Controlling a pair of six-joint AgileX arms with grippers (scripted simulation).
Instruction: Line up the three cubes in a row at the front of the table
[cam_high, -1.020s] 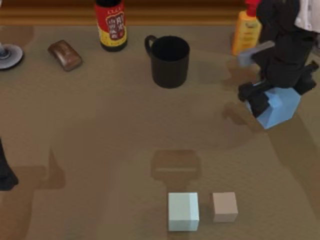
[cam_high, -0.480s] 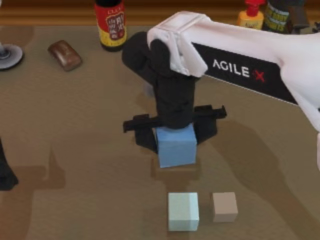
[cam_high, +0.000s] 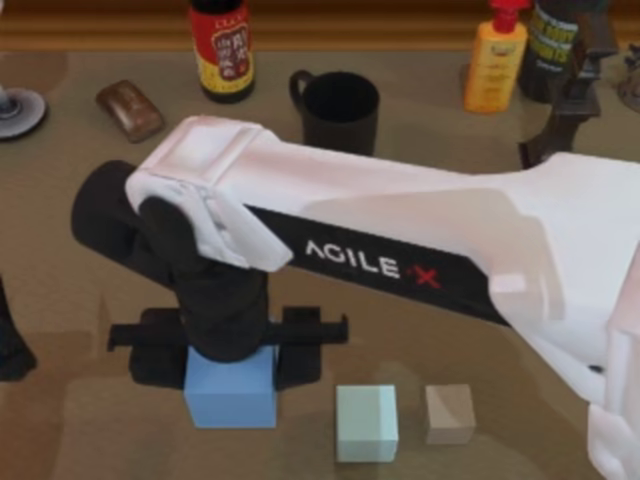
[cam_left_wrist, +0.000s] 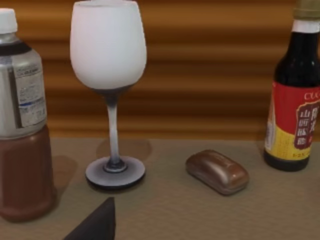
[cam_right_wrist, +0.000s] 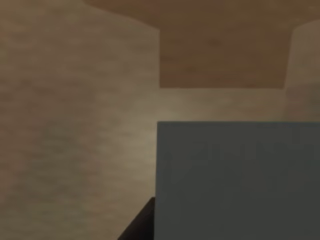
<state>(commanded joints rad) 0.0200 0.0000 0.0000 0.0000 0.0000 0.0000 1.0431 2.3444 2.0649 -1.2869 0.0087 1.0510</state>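
Right arm reaches across the table (cam_high: 90, 250) from the right side toward front left-centre. Right gripper (cam_high: 230, 375) points down, its fingers pinching the sky-blue cube (cam_high: 231, 390) from left and right. Whether the cube's underside touches the surface cannot be told from the top view. In the right wrist view the sky-blue cube (cam_right_wrist: 235, 180) fills the near field, woven table beyond.

Front row, left to right in the top view: sky-blue cube, then a gap, mint-white cube (cam_high: 366, 423), then beige cube (cam_high: 449, 413) just beside it (these two apart, not touching).

Left arm parked at the far left edge; only a dark bit of the left gripper (cam_high: 12, 350) shows, finger state cannot be told.

Back of table: brown lump (cam_high: 130, 108), sauce bottle (cam_high: 222, 48), black mug (cam_high: 338, 120), yellow bottle (cam_high: 494, 62). Left wrist view adds a wine glass (cam_left_wrist: 109, 90).
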